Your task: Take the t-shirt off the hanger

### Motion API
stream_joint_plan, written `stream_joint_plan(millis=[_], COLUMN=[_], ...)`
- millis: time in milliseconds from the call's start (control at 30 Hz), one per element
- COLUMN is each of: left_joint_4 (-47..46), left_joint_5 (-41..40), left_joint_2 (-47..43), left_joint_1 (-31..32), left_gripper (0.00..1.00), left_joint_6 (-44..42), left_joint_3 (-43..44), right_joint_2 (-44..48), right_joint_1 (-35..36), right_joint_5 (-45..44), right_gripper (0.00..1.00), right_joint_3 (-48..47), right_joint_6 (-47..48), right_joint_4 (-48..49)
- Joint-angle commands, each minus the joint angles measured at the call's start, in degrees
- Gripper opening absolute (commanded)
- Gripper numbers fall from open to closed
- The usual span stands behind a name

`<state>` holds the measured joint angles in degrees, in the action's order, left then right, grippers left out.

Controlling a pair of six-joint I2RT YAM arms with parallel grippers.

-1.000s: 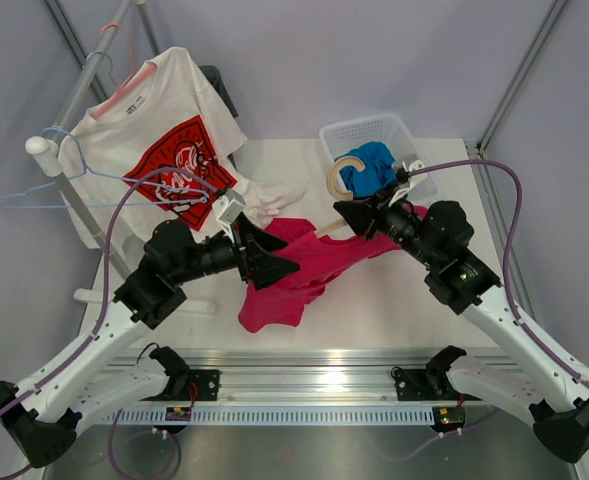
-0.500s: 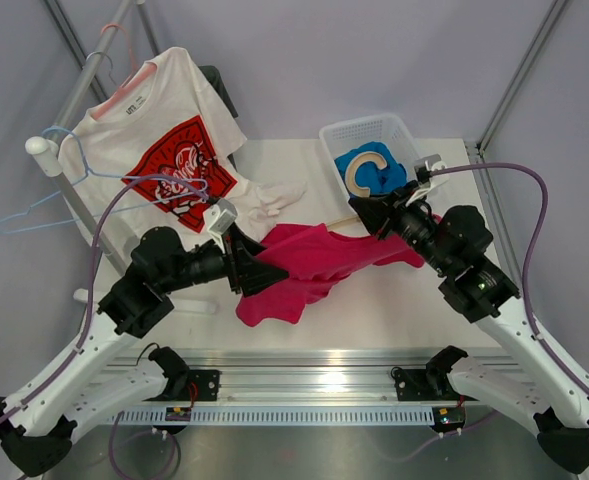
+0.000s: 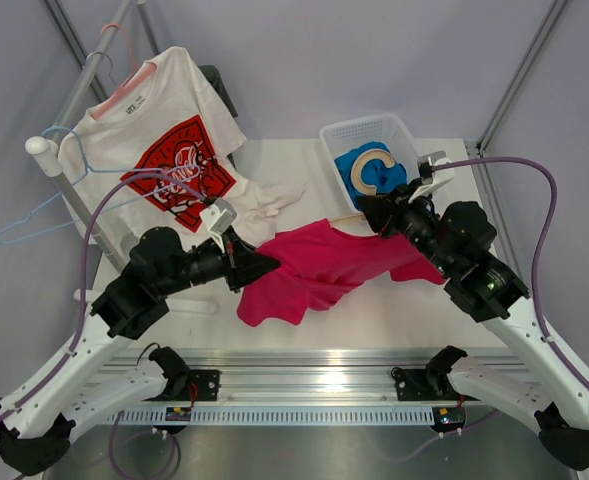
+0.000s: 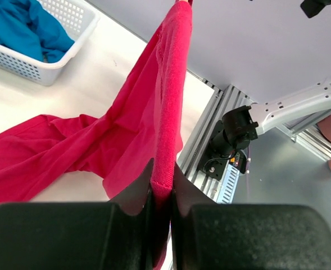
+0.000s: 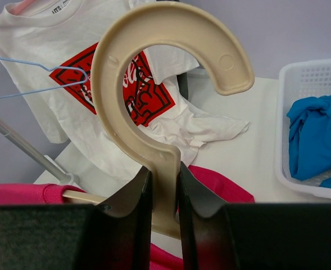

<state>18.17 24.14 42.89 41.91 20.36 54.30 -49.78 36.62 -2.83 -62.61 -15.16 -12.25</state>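
Observation:
The magenta-red t-shirt (image 3: 319,262) hangs stretched between my two grippers above the table. My left gripper (image 3: 262,263) is shut on a folded edge of the t-shirt (image 4: 154,112) at its left end; the cloth is pinched between the fingers in the left wrist view (image 4: 161,181). My right gripper (image 3: 376,212) is shut on the neck of the beige wooden hanger (image 5: 159,84), just under its rounded hook (image 3: 360,175). A thin beige arm of the hanger (image 5: 81,196) runs left into the t-shirt (image 5: 25,193). The rest of the hanger's body is hidden.
A white basket (image 3: 359,123) holding a blue cloth (image 5: 317,140) stands at the back right, just behind the hook. On the rack at the back left hangs a white t-shirt with a red print (image 3: 159,120), with blue wire hangers (image 3: 34,205). A white cloth (image 3: 274,197) lies nearby.
My left gripper has shut on the t-shirt's edge and drawn back to the left. My right gripper has carried the hanger up and to the right, pulling the t-shirt taut.

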Motion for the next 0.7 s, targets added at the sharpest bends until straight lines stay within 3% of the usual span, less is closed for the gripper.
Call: stream_joint_plan(millis=[0, 133, 167, 200, 267, 467, 600, 667], left_joint_4=[6.25, 7.58, 7.66, 7.67, 7.14, 7.23, 7.14, 7.14], left_joint_5=[-6.65, -6.04, -5.51, -3.68, -0.08, 0.38, 0.21, -0.41], left_joint_2=[-2.73, -3.78, -3.87, -3.87, -3.61, -3.26, -2.73, -2.29], left_joint_1=[-0.6, -0.6, -0.6, -0.6, -0.6, -0.6, -0.6, -0.6], left_gripper=[0.0, 0.03, 0.44, 0.59, 0.6, 0.65, 0.85, 0.86], left_joint_6=[-1.64, -2.43, -2.43, -2.26, -2.17, -2.17, -2.25, -2.78], left_joint_3=[2.74, 3.26, 3.44, 3.53, 3.7, 3.62, 3.88, 4.14], right_joint_2=[2.66, 2.85, 2.58, 2.32, 2.23, 1.36, 1.61, 1.62], right_joint_1=[-1.55, -1.47, -1.47, -1.47, -1.47, -1.47, -1.55, -1.47], right_joint_5=[-16.67, -16.07, -14.76, -14.4, -13.52, -10.88, -8.95, -7.38], right_gripper=[0.0, 0.0, 0.0, 0.0, 0.0, 0.0, 0.0, 0.0], right_joint_3=[-3.05, -3.74, -3.92, -4.1, -4.28, -6.29, -7.09, -7.7], right_joint_6=[4.7, 4.87, 4.44, 4.17, 3.65, 1.98, 0.92, 0.66], right_joint_4=[2.93, 2.76, 2.32, 2.06, 1.88, -0.31, -0.58, -1.19])
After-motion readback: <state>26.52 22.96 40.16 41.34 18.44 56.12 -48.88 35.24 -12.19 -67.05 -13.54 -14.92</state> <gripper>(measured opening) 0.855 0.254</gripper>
